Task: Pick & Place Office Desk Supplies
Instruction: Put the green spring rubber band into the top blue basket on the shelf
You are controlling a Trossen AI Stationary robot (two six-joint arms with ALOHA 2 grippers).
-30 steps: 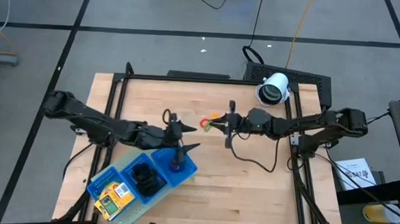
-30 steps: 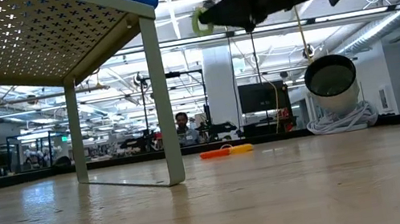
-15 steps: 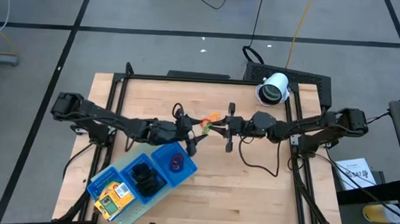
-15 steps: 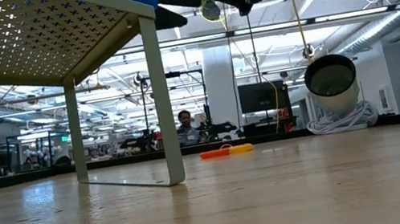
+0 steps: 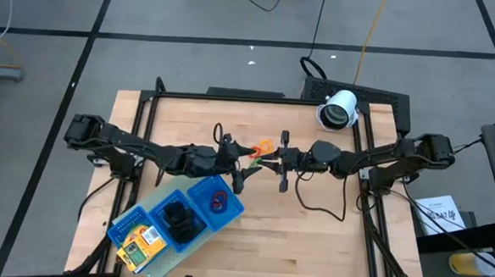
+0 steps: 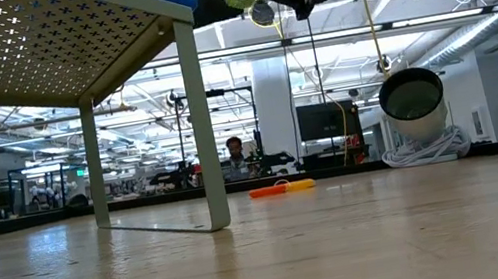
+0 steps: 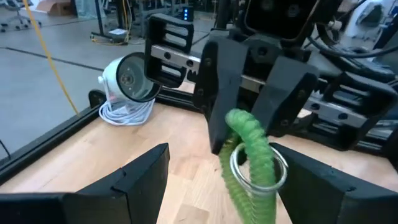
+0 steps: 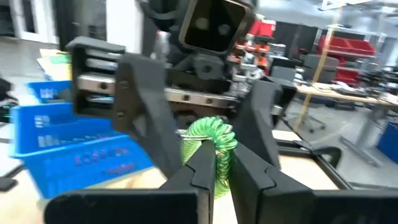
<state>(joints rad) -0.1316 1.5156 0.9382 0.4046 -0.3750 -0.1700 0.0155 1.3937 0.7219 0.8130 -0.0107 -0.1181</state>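
Green coiled ring (image 7: pixel 252 152), hanging lengthwise, right gripper (image 5: pixel 265 160) pinching

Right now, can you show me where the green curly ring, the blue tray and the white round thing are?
green coil ring (image 7: pixel 252 140), left wrist view, on its upper curl.
blue tray (image 5: pixel 232 207), high view, on its right rim.
white cylindrical device (image 5: pixel 341 107), high view, on its white body.

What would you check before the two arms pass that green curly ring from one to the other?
1. Right gripper shut on the green ring: ok.
2. Left gripper open, fingers on either side of the ring: ok.
3. Ring lifted off the table: ok.
4. Blue tray close by the left arm: ok.
5. Left fingers already touching the ring: cannot tell.
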